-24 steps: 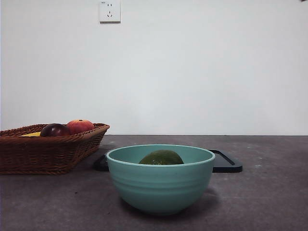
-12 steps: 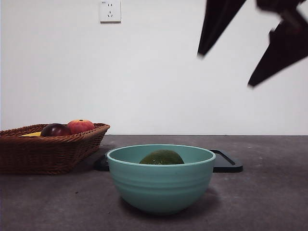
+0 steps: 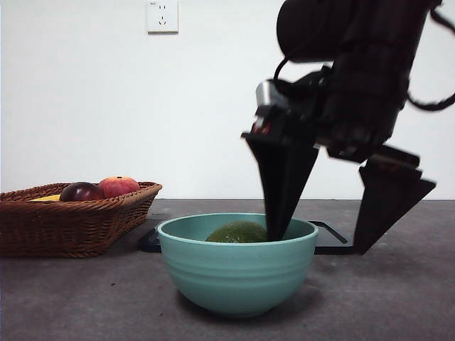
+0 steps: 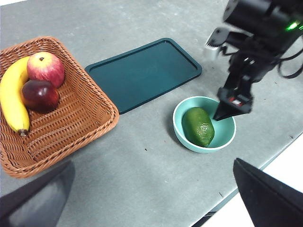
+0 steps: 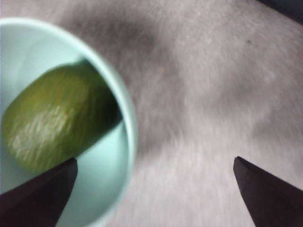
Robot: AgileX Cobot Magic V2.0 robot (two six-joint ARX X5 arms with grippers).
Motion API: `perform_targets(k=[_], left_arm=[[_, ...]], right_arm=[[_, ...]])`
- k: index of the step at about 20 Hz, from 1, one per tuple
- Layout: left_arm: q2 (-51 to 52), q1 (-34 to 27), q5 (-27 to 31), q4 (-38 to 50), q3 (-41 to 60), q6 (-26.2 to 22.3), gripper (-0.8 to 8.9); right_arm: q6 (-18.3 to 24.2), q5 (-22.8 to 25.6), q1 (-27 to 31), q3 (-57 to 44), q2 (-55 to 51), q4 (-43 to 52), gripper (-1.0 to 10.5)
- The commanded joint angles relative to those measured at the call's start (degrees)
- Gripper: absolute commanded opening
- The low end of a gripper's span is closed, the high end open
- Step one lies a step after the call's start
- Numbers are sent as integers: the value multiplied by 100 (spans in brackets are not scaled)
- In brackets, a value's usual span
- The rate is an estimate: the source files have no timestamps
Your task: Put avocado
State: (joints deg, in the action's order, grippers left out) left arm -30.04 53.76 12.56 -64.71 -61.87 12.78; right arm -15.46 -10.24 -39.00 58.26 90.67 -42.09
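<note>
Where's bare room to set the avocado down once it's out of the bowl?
The dark tray between the basket and the bowl lies bare. Crowded: the basket's fruit end, and the bowl, where the open right gripper straddles the rim beside the avocado.

Avocado: lies inside teal bowl.
Right gripper: one jaw tip inside bowl rim, beside avocado.
Left gripper: jaws spread wide, high above grey table.
Tray: dark, flat, between bowl and wicker basket.
Basket contents: banana, red apple, maroon fruit.
</note>
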Motion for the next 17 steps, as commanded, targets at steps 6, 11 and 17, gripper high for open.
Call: perform_targets(k=[6,11,17], left_arm=[[-20,59,35,48,-63,-2,654],[-20,59,35,48,-63,-2,654],[-20,59,35,286,-63,-11,654]], right_arm=[[-63,-20,-52,111,369,376,89],[-260,-20,-52,133,369,494,5],[-420,129,308,874,549,249,5]])
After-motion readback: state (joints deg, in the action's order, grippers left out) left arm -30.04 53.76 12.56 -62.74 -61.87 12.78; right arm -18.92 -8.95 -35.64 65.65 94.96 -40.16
